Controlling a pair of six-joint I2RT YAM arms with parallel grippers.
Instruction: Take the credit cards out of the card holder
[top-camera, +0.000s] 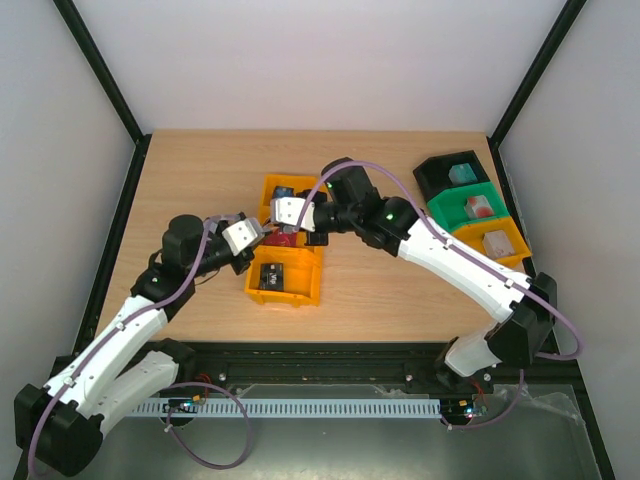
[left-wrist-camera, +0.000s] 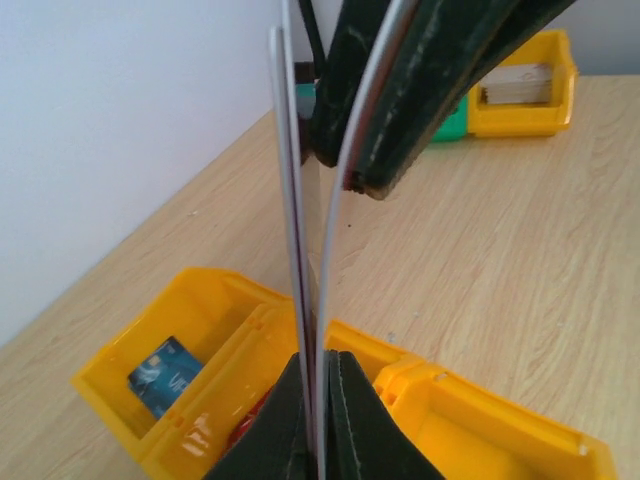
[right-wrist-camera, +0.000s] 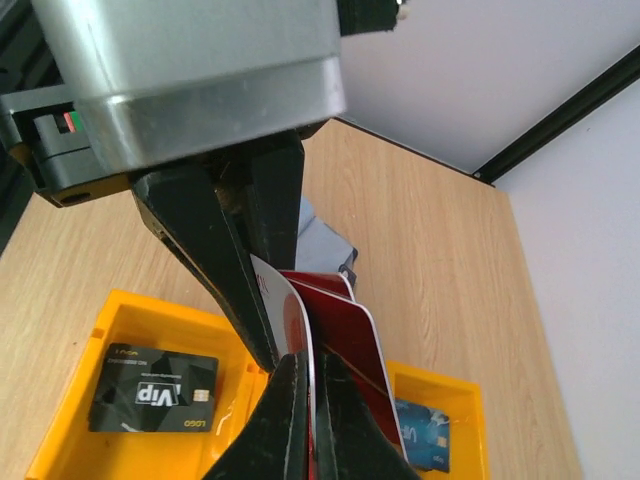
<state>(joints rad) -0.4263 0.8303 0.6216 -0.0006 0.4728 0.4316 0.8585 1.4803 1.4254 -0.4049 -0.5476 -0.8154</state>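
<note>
Yellow divided bin, wooden table, green bin

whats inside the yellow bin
A black card in one end compartment, a blue card in the other. Middle one has a red card in it.

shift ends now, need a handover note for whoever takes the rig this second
Left hand: shut, seemingly on the card holder, above the middle compartment of the yellow bin.
Right hand: shut on a red card at the holder; a second red one sits right behind it.
Done: the black card and the blue card lie in the bin's two outer compartments.
Left: pull the red cards free and set them down.
</note>
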